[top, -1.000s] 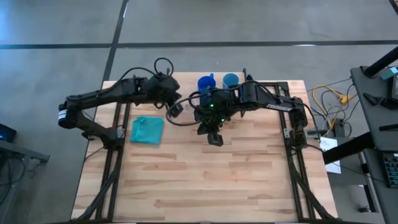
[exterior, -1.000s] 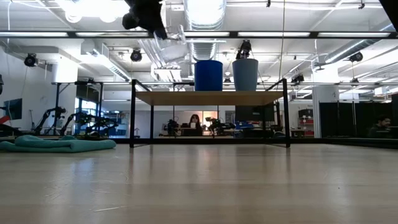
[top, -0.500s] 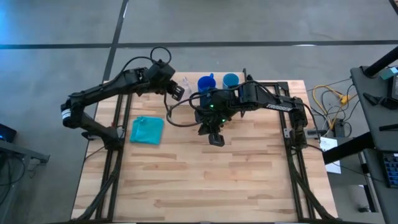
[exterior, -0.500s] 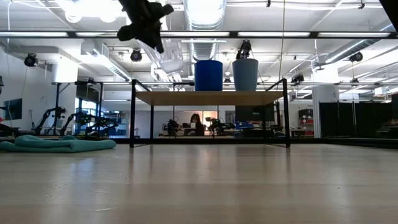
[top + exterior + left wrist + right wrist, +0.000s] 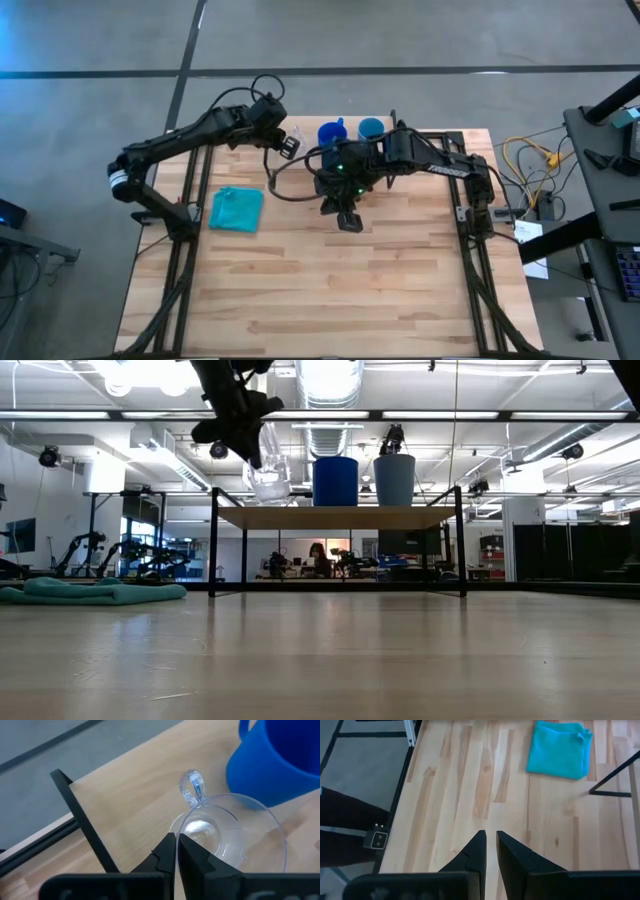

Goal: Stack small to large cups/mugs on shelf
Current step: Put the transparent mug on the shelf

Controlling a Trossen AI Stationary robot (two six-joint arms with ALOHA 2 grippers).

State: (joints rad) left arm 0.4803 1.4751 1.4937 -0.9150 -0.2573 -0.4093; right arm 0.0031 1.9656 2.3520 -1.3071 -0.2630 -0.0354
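My left gripper (image 5: 291, 145) is shut on the small clear cup (image 5: 268, 472) and holds it over the left end of the shelf (image 5: 335, 517). The cup (image 5: 227, 837) has a small clear handle (image 5: 192, 787). The dark blue mug (image 5: 331, 134) and the light blue cup (image 5: 371, 129) stand upright side by side on the shelf board, the mug (image 5: 335, 481) just right of the clear cup. My right gripper (image 5: 347, 222) hangs shut over the table in front of the shelf, touching nothing. My left gripper pinches the clear cup's wall at the rim (image 5: 173, 831), one finger inside and one outside. The fingers (image 5: 243, 435) slant down from above and from the table's left. The cup hangs tilted below them, lifted clear, its base just above the shelf board.
A folded teal cloth (image 5: 237, 209) lies on the left part of the table. The shelf's thin black legs (image 5: 213, 545) stand on the table near its far edge. Bare wood spreads across the table's near half (image 5: 330, 300).
My left gripper has carried the clear cup toward the table's far edge and somewhat right, toward the dark blue mug, and has come down. The cup now hangs just above the shelf's left end. My right arm has kept still.
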